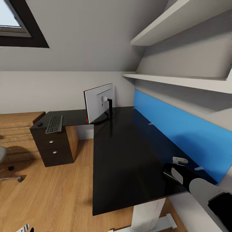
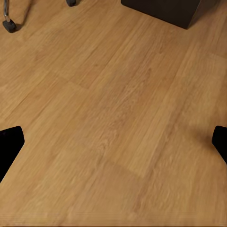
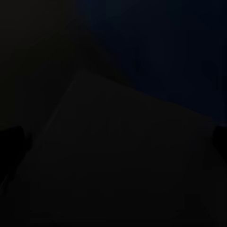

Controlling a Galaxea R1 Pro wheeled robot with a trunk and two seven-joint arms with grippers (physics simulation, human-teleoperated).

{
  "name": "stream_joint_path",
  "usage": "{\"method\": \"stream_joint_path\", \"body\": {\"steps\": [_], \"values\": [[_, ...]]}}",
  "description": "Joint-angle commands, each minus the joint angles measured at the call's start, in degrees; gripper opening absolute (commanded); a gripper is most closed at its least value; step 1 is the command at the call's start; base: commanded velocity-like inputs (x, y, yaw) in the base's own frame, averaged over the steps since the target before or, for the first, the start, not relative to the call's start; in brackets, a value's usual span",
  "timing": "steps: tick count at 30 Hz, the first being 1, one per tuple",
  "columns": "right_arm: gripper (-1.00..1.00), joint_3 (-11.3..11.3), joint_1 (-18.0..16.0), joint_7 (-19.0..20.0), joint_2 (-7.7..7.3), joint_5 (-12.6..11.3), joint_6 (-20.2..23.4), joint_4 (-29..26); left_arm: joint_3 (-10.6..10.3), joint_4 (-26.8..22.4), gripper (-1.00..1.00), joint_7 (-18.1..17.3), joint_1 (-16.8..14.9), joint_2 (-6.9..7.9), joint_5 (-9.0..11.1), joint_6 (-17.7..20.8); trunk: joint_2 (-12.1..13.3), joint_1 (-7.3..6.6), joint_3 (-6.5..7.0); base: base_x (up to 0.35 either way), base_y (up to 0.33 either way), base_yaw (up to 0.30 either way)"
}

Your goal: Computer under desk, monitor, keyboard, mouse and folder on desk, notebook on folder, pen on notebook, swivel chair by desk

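monitor point(image 1: 98, 102), keyboard point(image 1: 54, 124), mouse point(image 1: 39, 124) on desk point(image 1: 129, 154)

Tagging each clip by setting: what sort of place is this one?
Likely a home office nook in an attic room: a sloped ceiling with a skylight, an L-shaped desk carrying a monitor and keyboard, wall shelves.

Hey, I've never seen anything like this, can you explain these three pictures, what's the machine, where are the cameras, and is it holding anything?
This is a simulated wheeled robot with two arms. The large picture comes from a camera on its head, looking down at a black desk with a blue back panel. On the desk stand a monitor, a keyboard and a small mouse. Part of a swivel chair shows at the left edge, and the robot's right arm reaches in low on the right.

The other two pictures come from cameras by each wrist. The left one looks down at the wooden floor with its jaws spread wide and nothing between them. The right one is too dark to read.
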Motion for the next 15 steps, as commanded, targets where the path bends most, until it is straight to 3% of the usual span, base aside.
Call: {"method": "stream_joint_path", "body": {"steps": [1,9,15], "values": [[1.0,0.7,0.0,-0.4,-0.06,-0.7,0.8,0.3,-0.1,0.0,1.0,0.1,0.0,0.01,0.5,-0.2,0.0,-0.01,-0.08,-0.137,0.0,0.0],[1.0,0.7,0.0,-0.4,-0.04,-0.7,0.8,0.3,-0.1,0.0,1.0,0.1,0.0,-0.01,0.5,-0.2,0.0,-0.01,-0.08,-0.229,0.0,0.0],[1.0,0.7,0.0,-0.4,-0.03,-0.7,0.8,0.3,-0.1,0.0,1.0,0.1,0.0,-0.02,0.5,-0.2,0.0,-0.01,-0.08,-0.068,0.0,0.0]]}}
